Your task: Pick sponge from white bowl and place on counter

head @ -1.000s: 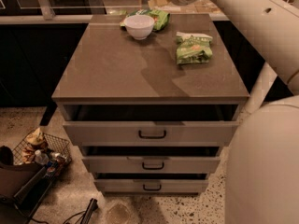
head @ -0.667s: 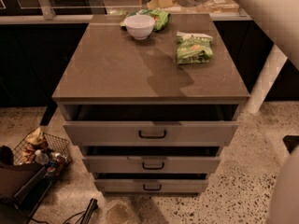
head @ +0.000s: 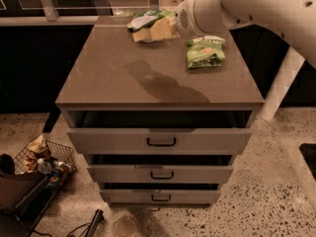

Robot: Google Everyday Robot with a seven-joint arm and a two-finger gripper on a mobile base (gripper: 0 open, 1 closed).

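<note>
Nearest me, three drawers [head: 160,141] stand partly pulled out below the counter's [head: 108,78] front edge. Mid-counter holds only the arm's shadow. Toward the back right corner lies a green snack bag [head: 205,52]. At the middle of the back edge, the gripper's yellow fingers are in front of a second green bag [head: 147,18]; I cannot make out the white bowl beneath them. I cannot tell whether the gripper has hold of the sponge. My judgement: at the grasp stage at most, with lift-out and set-down left to do.

Pale yellow gripper fingers above back of grey-brown counter [head: 148,78]
</note>
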